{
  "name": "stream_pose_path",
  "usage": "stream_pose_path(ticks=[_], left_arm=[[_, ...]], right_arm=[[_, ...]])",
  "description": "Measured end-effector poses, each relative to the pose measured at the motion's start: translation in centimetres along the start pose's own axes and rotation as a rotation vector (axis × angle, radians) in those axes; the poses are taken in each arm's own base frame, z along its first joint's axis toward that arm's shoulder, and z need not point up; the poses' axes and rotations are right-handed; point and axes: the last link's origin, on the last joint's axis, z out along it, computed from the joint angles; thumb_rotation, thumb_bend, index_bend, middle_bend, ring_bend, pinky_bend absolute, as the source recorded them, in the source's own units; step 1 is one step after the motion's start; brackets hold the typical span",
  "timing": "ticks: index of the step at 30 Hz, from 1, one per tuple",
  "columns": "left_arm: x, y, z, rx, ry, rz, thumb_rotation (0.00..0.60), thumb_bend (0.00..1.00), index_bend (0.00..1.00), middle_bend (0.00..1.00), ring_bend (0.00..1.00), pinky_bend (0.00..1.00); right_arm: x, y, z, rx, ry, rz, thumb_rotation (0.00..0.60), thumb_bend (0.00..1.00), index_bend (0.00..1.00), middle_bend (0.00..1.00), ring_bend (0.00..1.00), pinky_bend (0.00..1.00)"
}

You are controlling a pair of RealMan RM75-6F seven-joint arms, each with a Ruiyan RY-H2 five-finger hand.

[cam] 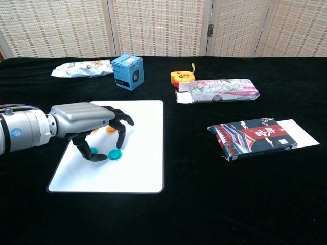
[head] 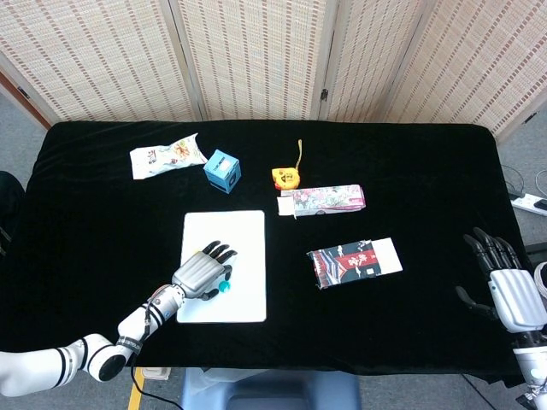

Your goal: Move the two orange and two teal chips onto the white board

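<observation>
The white board (cam: 143, 132) lies on the black table, left of centre. Two teal chips (cam: 115, 153) (cam: 92, 151) lie on it, in its near half. My left hand (cam: 89, 125) arches over them with fingers spread and curled down; one fingertip is right by the right teal chip, and the thumb is next to the left one. It holds nothing. An orange chip (cam: 110, 129) peeks out from behind the fingers; the other is mostly hidden under the hand. In the head view one teal chip (head: 225, 286) shows beside the left hand (head: 201, 272). My right hand (head: 506, 289) hangs open over the table's right edge.
A blue box (cam: 127, 71) and a snack bag (cam: 82, 68) sit behind the board. To the right are a yellow tape measure (cam: 181, 77), a floral carton (cam: 219, 90) and a dark patterned packet (cam: 255, 137).
</observation>
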Motion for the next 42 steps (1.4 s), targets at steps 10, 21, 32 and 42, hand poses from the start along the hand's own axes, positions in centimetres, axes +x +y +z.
stream_pose_path(ticks=[10, 21, 32, 42], left_arm=[[0.5, 0.0, -0.5, 0.0, 0.027, -0.027, 0.6, 0.39, 0.15, 0.07, 0.0, 0.0], [3.2, -5.5, -5.9, 0.156, 0.218, -0.181, 0.6, 0.4, 0.15, 0.07, 0.0, 0.0], [2.9, -11.5, -14.5, 0.466, 0.385, -0.262, 0.6, 0.4, 0.16, 0.07, 0.0, 0.0], [1.2, -11.6, -20.7, 0.624, 0.452, -0.258, 0.6, 0.4, 0.16, 0.07, 0.0, 0.0]], right_arm=[[0.1, 0.0, -0.1, 0.0, 0.007, 0.001, 0.6, 0.36, 0.0, 0.02, 0.0, 0.0], [0.8, 0.5, -0.4, -0.019, 0.015, -0.012, 0.6, 0.36, 0.0, 0.02, 0.0, 0.0], [1.0, 1.3, -0.2, -0.051, -0.003, 0.011, 0.6, 0.36, 0.0, 0.02, 0.0, 0.0], [1.5, 2.1, -1.4, -0.101, 0.022, 0.029, 0.6, 0.36, 0.0, 0.02, 0.0, 0.0]])
